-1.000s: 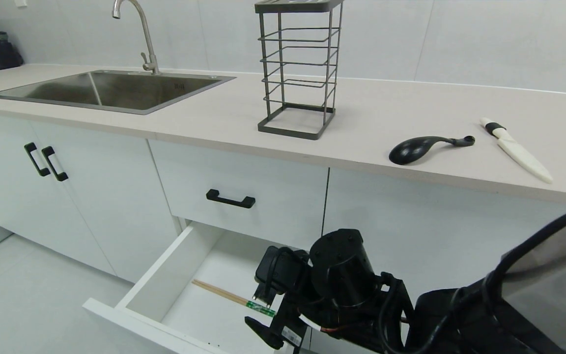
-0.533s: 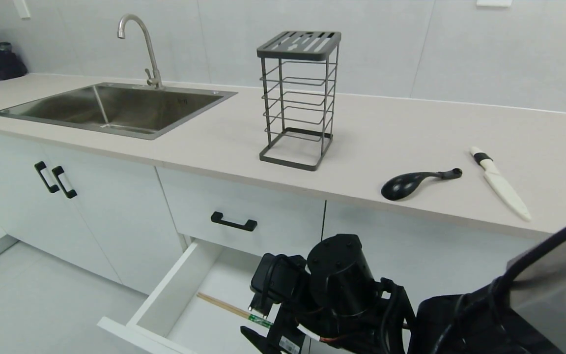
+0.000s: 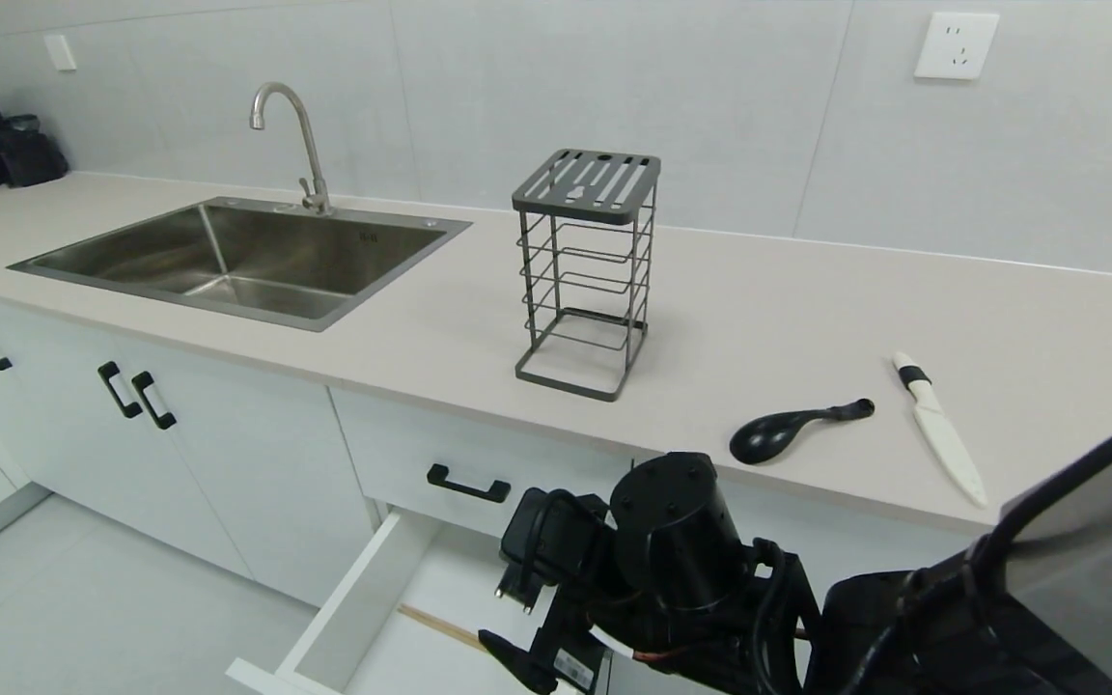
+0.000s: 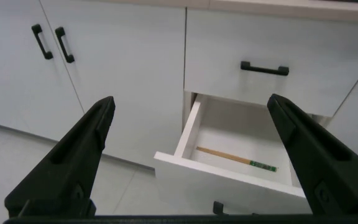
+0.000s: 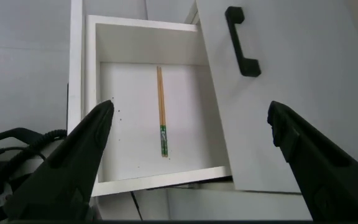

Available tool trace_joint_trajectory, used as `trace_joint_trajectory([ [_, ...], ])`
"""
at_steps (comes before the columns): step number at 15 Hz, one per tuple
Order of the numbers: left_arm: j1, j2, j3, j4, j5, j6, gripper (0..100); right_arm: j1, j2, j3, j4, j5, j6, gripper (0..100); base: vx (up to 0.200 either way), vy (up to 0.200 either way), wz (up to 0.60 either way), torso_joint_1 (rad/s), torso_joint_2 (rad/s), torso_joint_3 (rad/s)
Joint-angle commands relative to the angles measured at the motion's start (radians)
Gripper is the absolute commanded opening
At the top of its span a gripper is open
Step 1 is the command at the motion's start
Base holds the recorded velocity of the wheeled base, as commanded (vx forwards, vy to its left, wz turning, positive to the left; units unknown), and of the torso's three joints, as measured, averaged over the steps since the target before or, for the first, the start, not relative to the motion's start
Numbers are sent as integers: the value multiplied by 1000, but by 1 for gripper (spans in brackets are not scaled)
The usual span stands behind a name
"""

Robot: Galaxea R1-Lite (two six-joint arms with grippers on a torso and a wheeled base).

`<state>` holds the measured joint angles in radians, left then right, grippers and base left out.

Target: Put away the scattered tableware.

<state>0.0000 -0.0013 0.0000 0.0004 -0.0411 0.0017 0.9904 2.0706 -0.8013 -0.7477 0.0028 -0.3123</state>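
Note:
A black spoon (image 3: 788,430) and a white knife (image 3: 940,434) with a black band lie on the counter (image 3: 759,319) at the right. Left of them stands an empty wire rack (image 3: 585,275) with a slotted top. Below the counter a white drawer (image 3: 344,618) is pulled out, with a pair of wooden chopsticks (image 5: 161,112) on its floor (image 4: 235,157). My right gripper (image 5: 189,109) hangs open above this drawer (image 5: 92,93), holding nothing, and appears low in the head view (image 3: 522,666). My left gripper (image 4: 189,106) is open in front of the drawer (image 4: 188,134), some way back from it.
A steel sink (image 3: 228,256) with a tap sits in the counter at the left. A shut drawer with a black handle (image 3: 465,485) is right above the open one. Cabinet doors with black handles (image 3: 136,398) stand further left. The floor lies below.
The whole head picture has shifted downward, so the camera has moved; more wall and less of the drawer show. The spoon, knife and rack keep their places on the counter.

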Motion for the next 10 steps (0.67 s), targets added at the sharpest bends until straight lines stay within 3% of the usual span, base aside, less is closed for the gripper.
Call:
trace_joint_trajectory([
  [1,0,1,0,0,0,0,100,-1,2,10,-1,0,1,100,0,0,0,276,-496,-246],
  [10,0,1,0,0,0,0,100,-3,5,24,-1,3,2,100,0,0,0,263,-521,-263],
])
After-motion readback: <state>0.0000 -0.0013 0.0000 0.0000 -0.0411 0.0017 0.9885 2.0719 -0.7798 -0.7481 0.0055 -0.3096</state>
